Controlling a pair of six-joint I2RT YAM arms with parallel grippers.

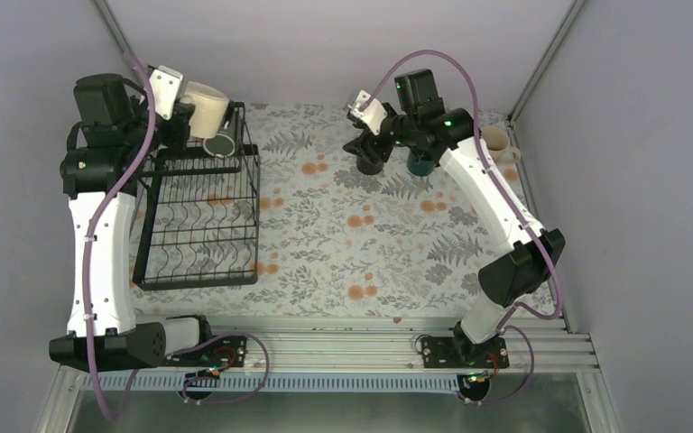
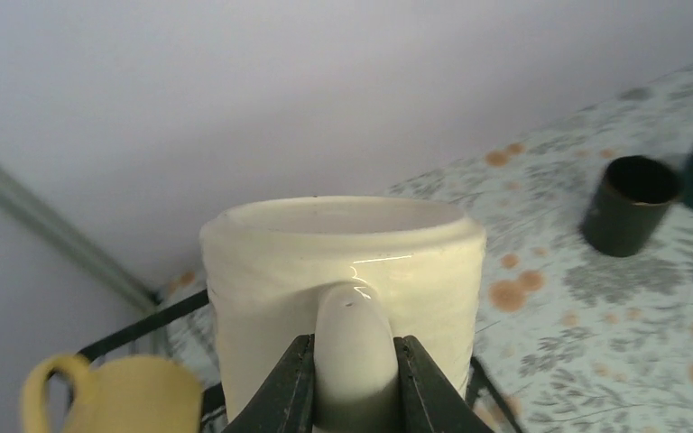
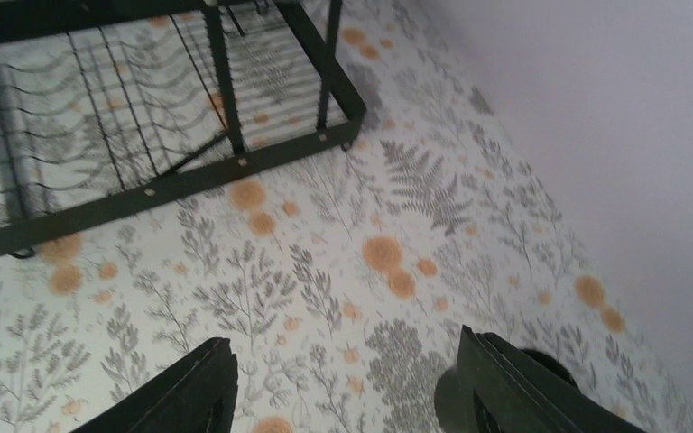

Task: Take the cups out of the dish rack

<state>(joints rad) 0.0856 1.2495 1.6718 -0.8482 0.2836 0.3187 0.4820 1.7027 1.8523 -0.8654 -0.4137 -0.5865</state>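
Observation:
My left gripper [image 1: 183, 114] is shut on the handle of the cream mug [image 1: 206, 106], holding it above the raised shelf of the black wire dish rack [image 1: 200, 215]; the left wrist view shows the fingers [image 2: 291, 383] clamping the handle of that mug [image 2: 343, 271]. A dark grey mug [image 1: 223, 144] sits on the shelf. A yellow mug [image 2: 108, 395] shows low left in the wrist view. My right gripper [image 1: 367, 144] is open and empty [image 3: 343, 361] beside the black mug [image 1: 372, 162]. The dark green mug [image 1: 421, 163] and the beige mug [image 1: 498, 142] stand on the cloth.
A floral cloth [image 1: 343, 244] covers the table. The rack's corner [image 3: 235, 162] shows at upper left of the right wrist view. The black mug [image 3: 541, 365] peeks from behind the right finger. Grey walls close the back and sides.

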